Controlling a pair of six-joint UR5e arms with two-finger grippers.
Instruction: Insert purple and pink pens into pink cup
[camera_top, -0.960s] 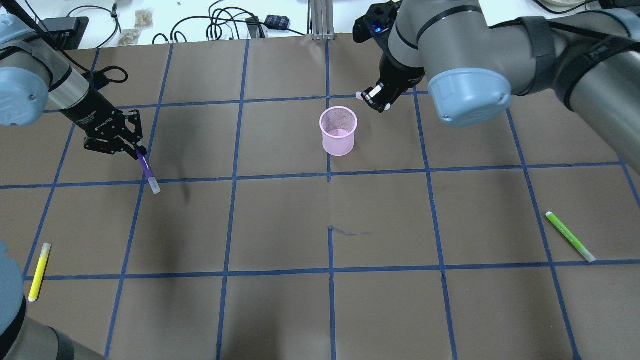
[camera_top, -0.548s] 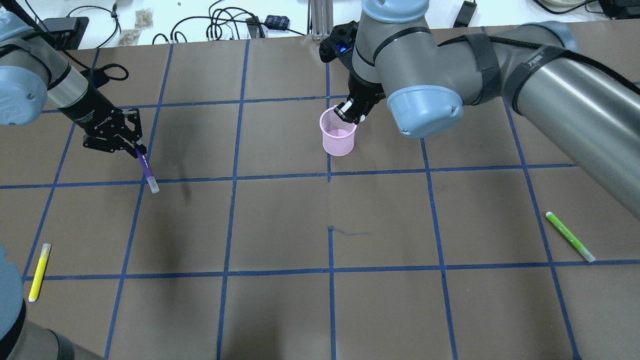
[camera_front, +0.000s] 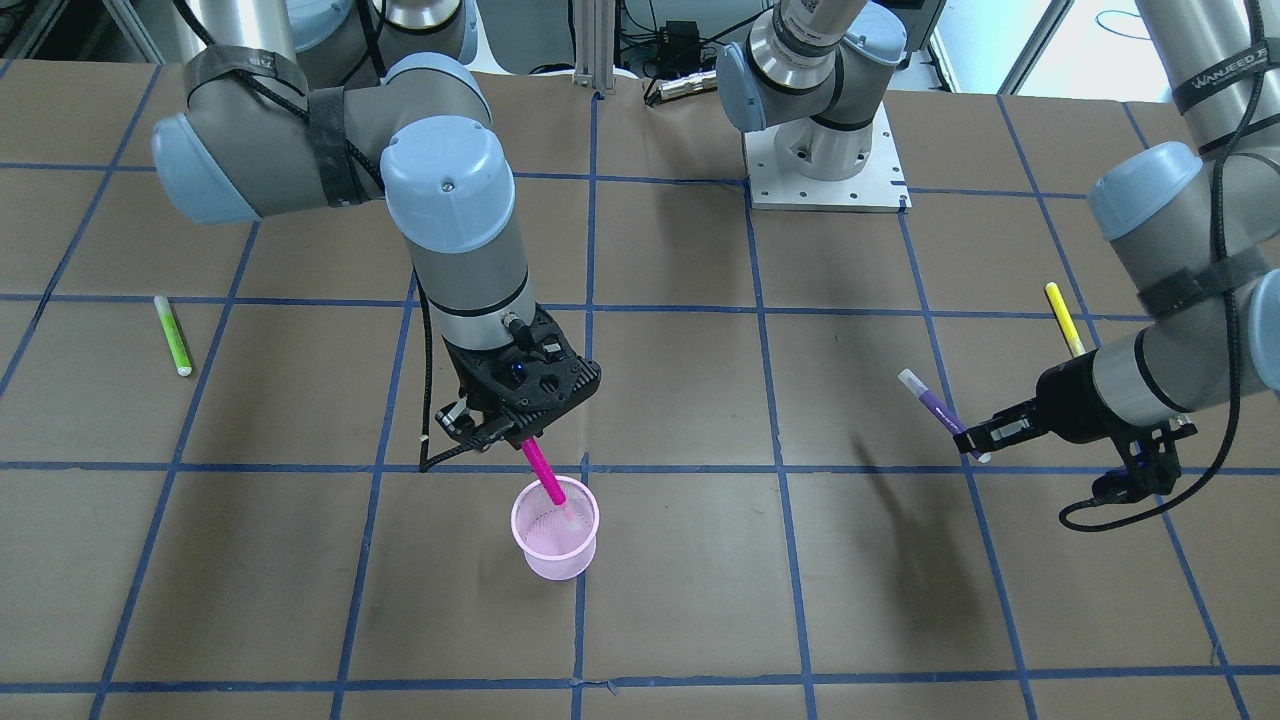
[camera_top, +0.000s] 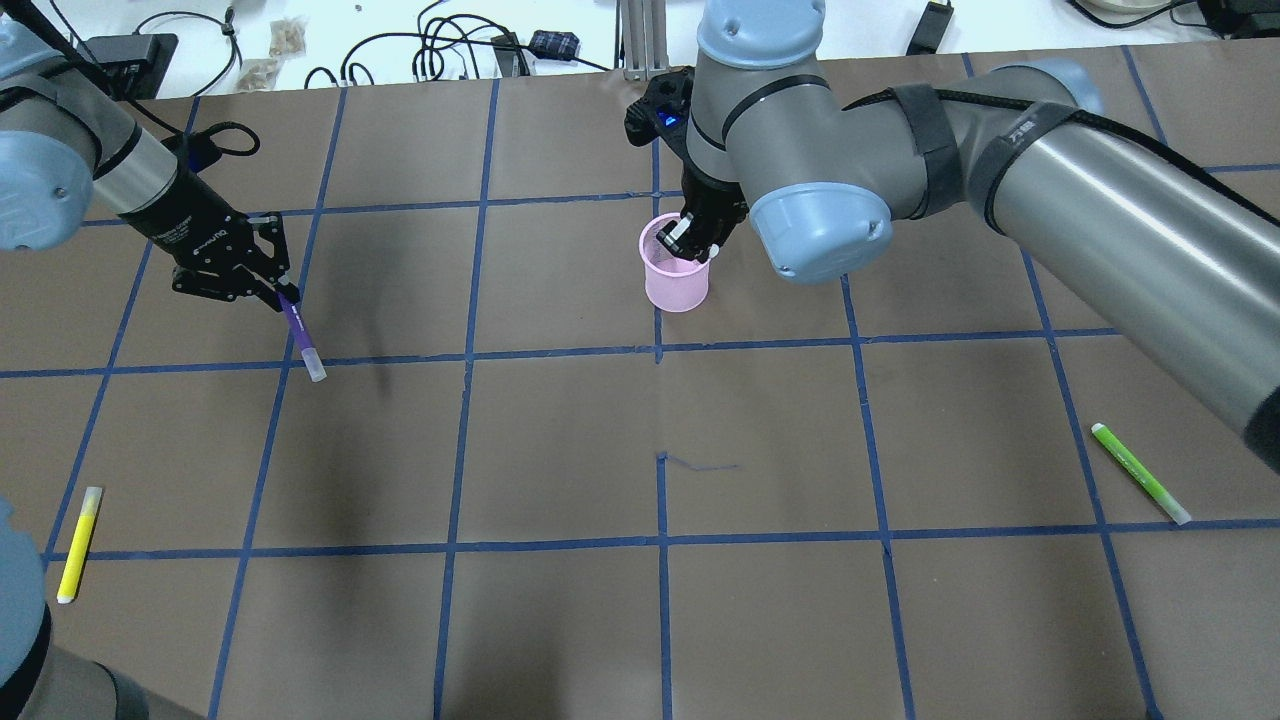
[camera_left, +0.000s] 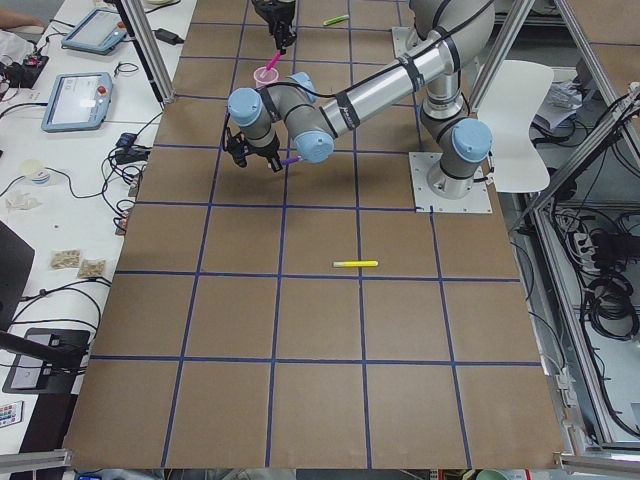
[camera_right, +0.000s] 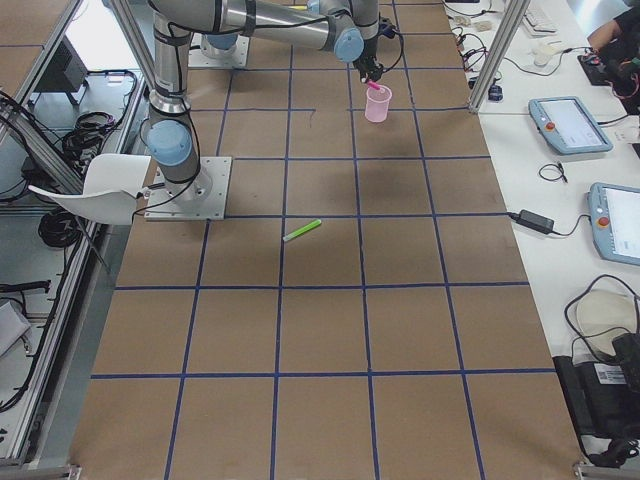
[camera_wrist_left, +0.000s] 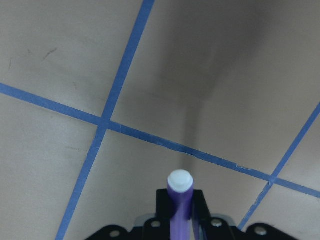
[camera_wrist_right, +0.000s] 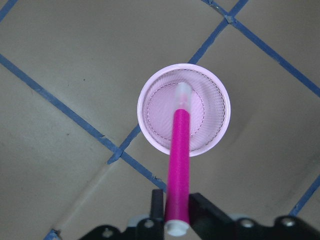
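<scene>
The pink mesh cup (camera_top: 676, 285) stands upright near the table's middle, also in the front view (camera_front: 555, 558). My right gripper (camera_top: 690, 238) is directly over it, shut on the pink pen (camera_front: 543, 470). The pen hangs tilted, with its white tip inside the cup's mouth, as the right wrist view (camera_wrist_right: 179, 150) shows. My left gripper (camera_top: 280, 292) is far to the cup's left, shut on the purple pen (camera_top: 303, 340). It holds the pen above the table, white cap pointing outward (camera_wrist_left: 179, 197).
A yellow pen (camera_top: 78, 545) lies at the near left and a green pen (camera_top: 1140, 473) at the near right. Blue tape lines grid the brown table. Cables and boxes lie beyond the far edge.
My right arm has swung left from beside the cup to above it and brought the pink pen's tip into the cup's mouth. My left gripper has shifted slightly with the purple pen.
</scene>
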